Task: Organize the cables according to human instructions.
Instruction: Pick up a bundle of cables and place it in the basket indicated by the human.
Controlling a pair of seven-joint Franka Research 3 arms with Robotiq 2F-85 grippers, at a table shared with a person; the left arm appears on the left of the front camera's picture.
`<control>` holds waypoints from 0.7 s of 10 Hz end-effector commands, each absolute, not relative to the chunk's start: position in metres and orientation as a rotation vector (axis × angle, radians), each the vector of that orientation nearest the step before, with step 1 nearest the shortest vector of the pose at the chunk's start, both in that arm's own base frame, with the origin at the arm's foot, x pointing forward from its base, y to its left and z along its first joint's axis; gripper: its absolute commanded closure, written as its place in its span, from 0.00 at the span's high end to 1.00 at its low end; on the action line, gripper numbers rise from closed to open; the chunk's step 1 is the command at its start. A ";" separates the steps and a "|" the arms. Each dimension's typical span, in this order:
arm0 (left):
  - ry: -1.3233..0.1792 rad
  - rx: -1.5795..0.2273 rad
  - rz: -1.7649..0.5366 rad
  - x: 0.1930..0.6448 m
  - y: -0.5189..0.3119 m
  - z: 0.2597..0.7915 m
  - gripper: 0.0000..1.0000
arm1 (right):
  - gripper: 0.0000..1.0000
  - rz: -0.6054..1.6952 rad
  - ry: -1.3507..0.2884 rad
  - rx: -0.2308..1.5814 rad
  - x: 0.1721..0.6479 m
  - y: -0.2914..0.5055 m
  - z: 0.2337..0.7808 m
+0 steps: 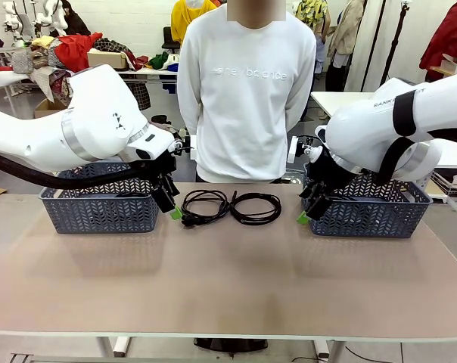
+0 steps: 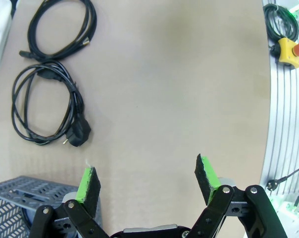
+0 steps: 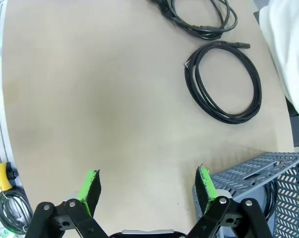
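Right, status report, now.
Left gripper open, empty. Right gripper open, empty. Mains cable, second cable coiled between left basket and right basket, untouched. Person stands just behind them.

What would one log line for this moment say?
left fingers: open, empty | right fingers: open, empty | left coil, right coil: on table between left basket and right basket | person: standing at far side
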State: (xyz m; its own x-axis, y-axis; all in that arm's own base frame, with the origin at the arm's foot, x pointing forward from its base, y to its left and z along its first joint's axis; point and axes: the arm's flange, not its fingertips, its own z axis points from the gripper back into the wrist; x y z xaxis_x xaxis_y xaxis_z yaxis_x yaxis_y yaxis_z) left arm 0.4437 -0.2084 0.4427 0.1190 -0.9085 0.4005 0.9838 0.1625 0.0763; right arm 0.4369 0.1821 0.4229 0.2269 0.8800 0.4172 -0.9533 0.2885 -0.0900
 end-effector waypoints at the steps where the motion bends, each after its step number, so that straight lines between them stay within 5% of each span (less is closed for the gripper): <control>1: -0.396 -0.227 -1.398 0.443 -0.206 0.443 1.00 | 1.00 1.283 -0.432 0.200 0.436 0.182 0.425; 7: -0.396 -0.227 -1.398 0.443 -0.206 0.443 1.00 | 1.00 1.283 -0.432 0.200 0.436 0.182 0.425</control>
